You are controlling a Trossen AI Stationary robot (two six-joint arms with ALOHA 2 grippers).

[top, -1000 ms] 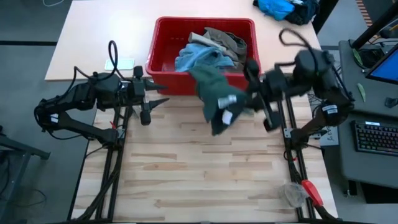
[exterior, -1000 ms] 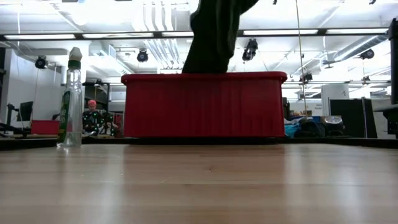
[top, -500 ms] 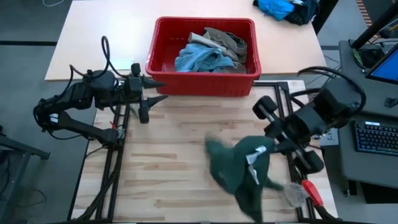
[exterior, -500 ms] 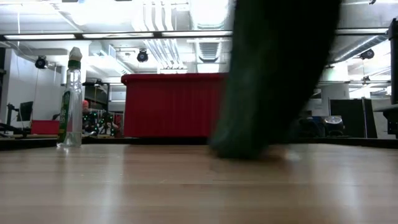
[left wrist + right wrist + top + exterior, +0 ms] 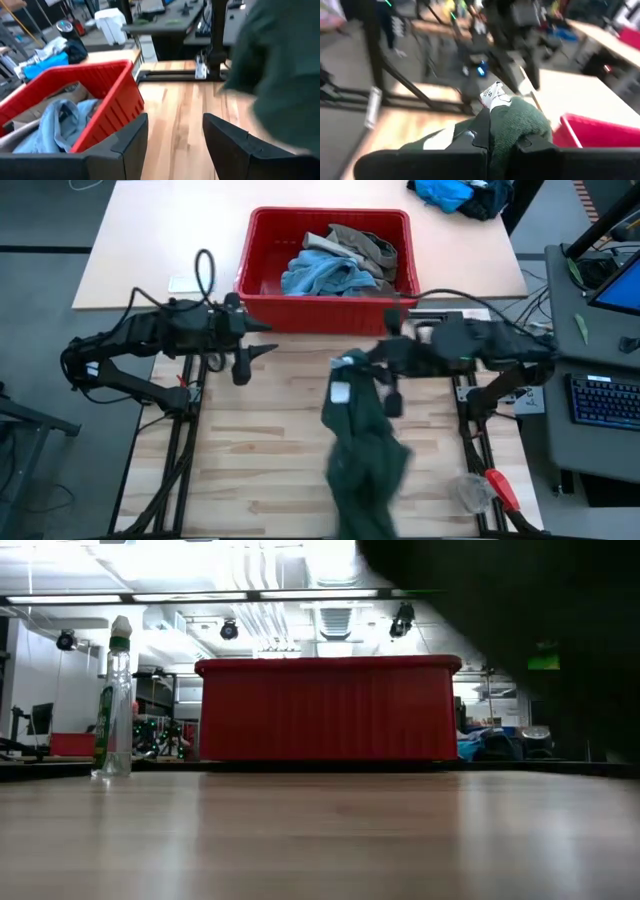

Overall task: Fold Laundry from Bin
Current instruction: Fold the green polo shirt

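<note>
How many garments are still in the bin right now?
2 visible: a light blue denim piece in the middle of the red bin and a khaki piece behind it toward the far right corner. More may lie hidden underneath.

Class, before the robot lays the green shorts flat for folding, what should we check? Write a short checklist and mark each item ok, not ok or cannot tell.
1. Right gripper shut on the dark green shorts: ok, cloth is pinched between its fingers in the right wrist view.
2. Shorts clear of the red bin: ok, they hang over the wooden table.
3. Shorts spread flat: not ok, they are bunched and dangling.
4. Left gripper open and free to help: ok, it holds nothing, beside the bin.
5. Other laundry inside the bin: ok.
6. Whether the shorts' lower end touches the table: cannot tell.
</note>
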